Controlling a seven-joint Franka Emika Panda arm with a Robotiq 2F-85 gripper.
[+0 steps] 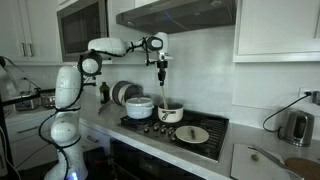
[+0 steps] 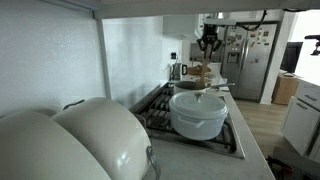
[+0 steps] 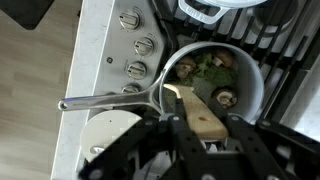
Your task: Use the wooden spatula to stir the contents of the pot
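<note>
Stove (image 3: 292, 66), pot (image 3: 254, 92), wooden spatula (image 3: 201, 116) between fingers (image 3: 246, 141)

Spatula (image 3: 205, 118): pale matt wood. Pot (image 3: 252, 88): smooth glossy white wall, shiny metal handle (image 3: 105, 99). Stove knobs (image 3: 131, 18): metal, satin sheen. Big pot (image 2: 198, 115): glossy white.

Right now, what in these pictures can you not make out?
- Wooden spatula handle: in the wrist view, partly hidden under the gripper.
- Pot contents: in an exterior view, too small and behind the pot's wall.
- Same pot, in an exterior view: largely blocked by the larger white pot.
</note>
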